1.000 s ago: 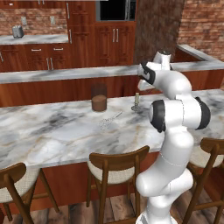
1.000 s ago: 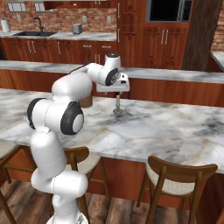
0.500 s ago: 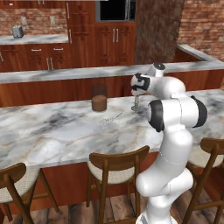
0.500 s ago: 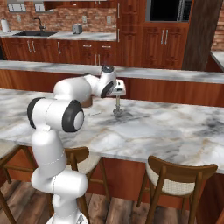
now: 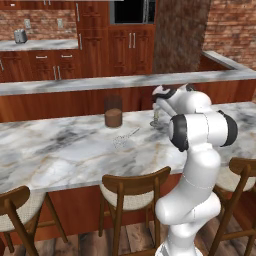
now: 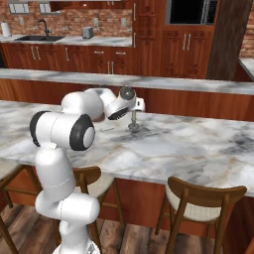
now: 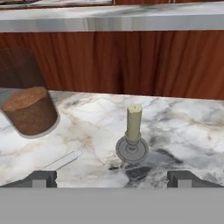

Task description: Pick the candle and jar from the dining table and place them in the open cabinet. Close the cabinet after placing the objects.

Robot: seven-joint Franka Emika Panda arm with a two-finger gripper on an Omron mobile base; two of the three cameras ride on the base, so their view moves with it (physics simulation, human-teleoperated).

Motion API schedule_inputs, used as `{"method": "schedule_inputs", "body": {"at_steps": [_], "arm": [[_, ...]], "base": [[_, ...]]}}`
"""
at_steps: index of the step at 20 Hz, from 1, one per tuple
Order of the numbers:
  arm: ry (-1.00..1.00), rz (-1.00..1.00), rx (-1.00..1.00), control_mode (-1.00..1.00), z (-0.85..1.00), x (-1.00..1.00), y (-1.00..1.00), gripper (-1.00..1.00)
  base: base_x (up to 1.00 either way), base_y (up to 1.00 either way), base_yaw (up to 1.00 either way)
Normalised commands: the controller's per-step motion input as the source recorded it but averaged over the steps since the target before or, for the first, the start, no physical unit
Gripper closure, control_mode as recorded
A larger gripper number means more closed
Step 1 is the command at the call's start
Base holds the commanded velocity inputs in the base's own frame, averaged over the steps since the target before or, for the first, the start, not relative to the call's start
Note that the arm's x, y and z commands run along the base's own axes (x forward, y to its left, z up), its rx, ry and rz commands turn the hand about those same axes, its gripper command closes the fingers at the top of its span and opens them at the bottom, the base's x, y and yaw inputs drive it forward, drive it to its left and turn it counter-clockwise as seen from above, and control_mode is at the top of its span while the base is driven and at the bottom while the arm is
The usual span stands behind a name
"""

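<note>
**Mia:** Where is the robot's arm?

**Tom:** It bends up from the base, then folds over and reaches low across the table (image 5: 60,150). The end effector (image 7: 111,178) is down close to the marble top, pointing at a slant down toward it.

**Mia:** Is the end effector open?

**Tom:** Yes. Its two dark fingers stand wide apart, one on each side at the bottom of the hand view. Nothing is between them. It holds nothing.

**Mia:** Where is the candle?

**Tom:** The candle (image 7: 133,131) stands straight up on the table, right in front of the end effector. It is a short cream stick in a grey holder with a round foot. The fingers are near it but not touching it.

**Mia:** Can you see it from the sides too?

**Tom:** Yes. In the left base view the candle (image 5: 155,119) peeks out just beside the white hand. In the right base view the candle (image 6: 133,120) stands just past the hand.

**Mia:** And the jar?

**Tom:** The jar (image 5: 113,111) stands on the same table, to the left of the candle and apart from it. It is clear glass with brown stuff in the bottom half. In the hand view the jar (image 7: 28,103) is off to the left.

**Mia:** Anything else?

**Tom:** Wooden stools (image 5: 131,192) stand along the near side of the table.
</note>
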Motion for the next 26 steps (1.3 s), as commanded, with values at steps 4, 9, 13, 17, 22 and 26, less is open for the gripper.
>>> {"method": "schedule_inputs", "body": {"at_steps": [4, 9, 13, 17, 22, 26], "arm": [[-0.16, 0.0, 0.11, -1.0, 0.0, -0.07, -0.29, -1.0], [-0.1, 0.09, 0.07, -1.0, -0.02, -0.01, -0.05, -1.0], [-0.04, 0.24, 0.02, -1.0, 0.0, 0.0, 0.0, -1.0], [-0.03, 0.25, 0.0, -1.0, 0.0, 0.0, -0.1, -1.0], [0.0, 0.24, -0.01, -1.0, 0.06, 0.0, -0.22, -1.0], [-0.01, 0.17, 0.0, -1.0, 0.01, 0.08, -0.3, -1.0]], "base": [[0.0, 0.0, 0.0], [0.0, 0.0, 0.0], [0.0, 0.0, 0.0], [0.0, 0.0, 0.0], [0.0, 0.0, 0.0], [0.0, 0.0, 0.0]]}}
